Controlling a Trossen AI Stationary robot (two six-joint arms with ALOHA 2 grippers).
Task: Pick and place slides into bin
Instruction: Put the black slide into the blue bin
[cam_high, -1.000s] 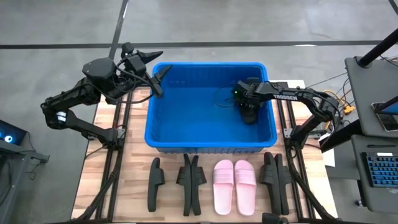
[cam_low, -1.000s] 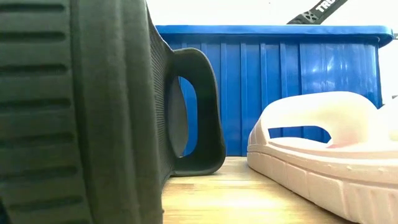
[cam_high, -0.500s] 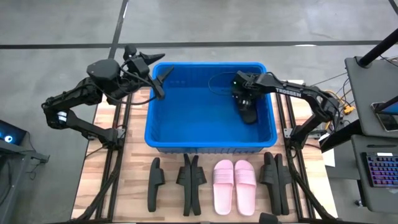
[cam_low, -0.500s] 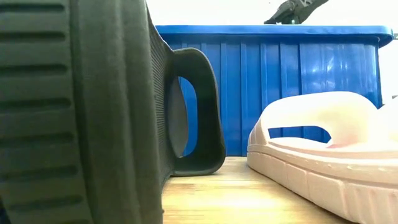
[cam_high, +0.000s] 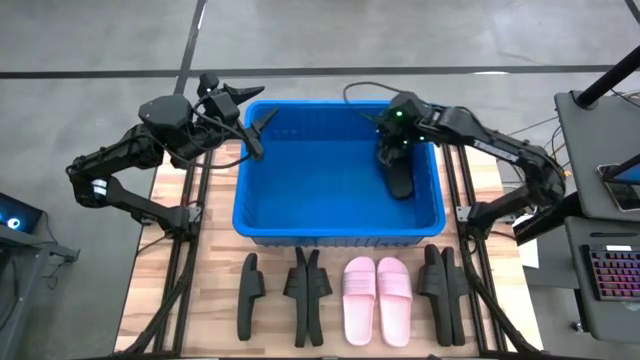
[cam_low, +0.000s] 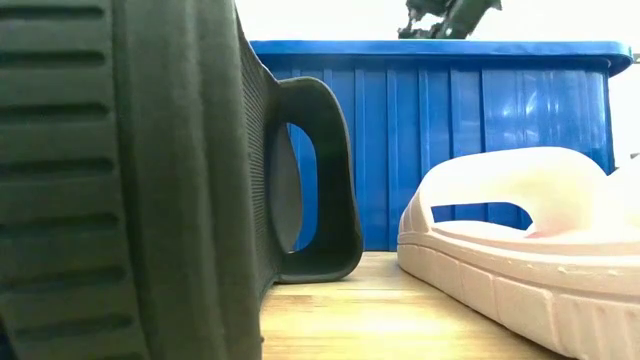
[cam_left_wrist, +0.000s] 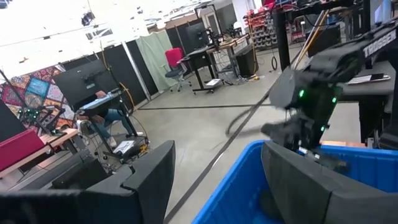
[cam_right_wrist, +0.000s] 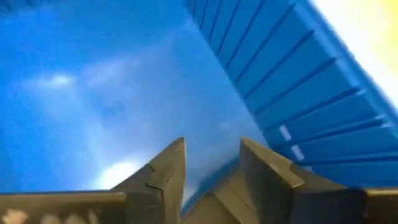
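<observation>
Wooden table (cam_high: 200, 300) on a grey workshop floor, blue bin (cam_high: 340, 234) set across its far half. Compared with 1 second ago: right gripper (cam_right_wrist: 212, 142) raised off the bin floor and drawn toward the far wall, on the right-hand side. Fingers narrower than before yet apart, with blue plastic and part of a black slide showing between them. Left behind: 1 black slide (cam_high: 400, 182), lying free on the bin floor against the right wall, no longer touched. Unchanged: left gripper (cam_left_wrist: 217, 155), fingers apart and empty, poised over the bin's far left corner. Also unchanged, in a row along the near edge of the table: 1 lone black slide (cam_high: 248, 295), 1 black pair (cam_high: 307, 290), the pink pair (cam_high: 377, 298) and another black pair (cam_high: 441, 290). Reading for the task: 1 slide delivered and released, 7 not yet moved; likely next, a reach toward the near row, perhaps for the lone black slide, mate of the 1 in the bin.
</observation>
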